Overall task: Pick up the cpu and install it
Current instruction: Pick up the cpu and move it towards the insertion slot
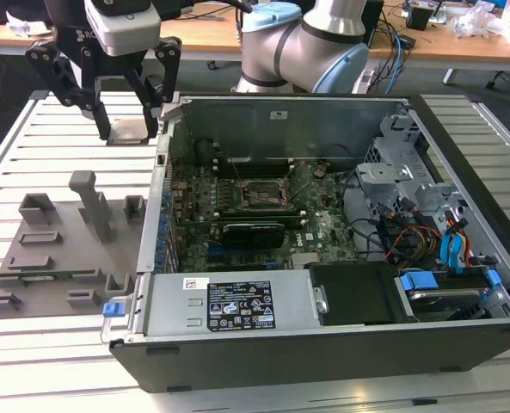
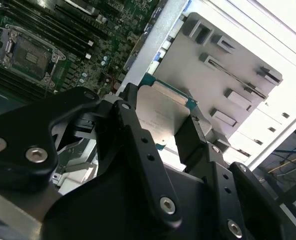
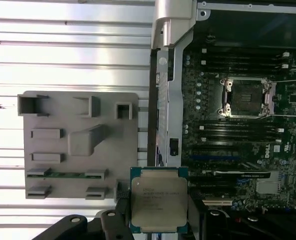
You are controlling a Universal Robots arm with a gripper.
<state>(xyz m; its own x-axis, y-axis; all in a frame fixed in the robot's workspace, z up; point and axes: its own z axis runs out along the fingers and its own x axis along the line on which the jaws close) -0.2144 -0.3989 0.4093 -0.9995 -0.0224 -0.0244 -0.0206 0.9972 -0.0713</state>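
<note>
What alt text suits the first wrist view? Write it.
The gripper holds the cpu, silvery top facing the camera, over the table beside the open computer case. A grey fixture plate lies on the table; the socket sits inside the case.

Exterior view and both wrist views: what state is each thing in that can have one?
cpu: held clear of the table, flat, metal top showing, not yet installed.
gripper: jaws shut on the cpu's edges, outside the case wall.
socket: empty, no chip seated.
computer case: lying on its side, panel off, open.
</note>
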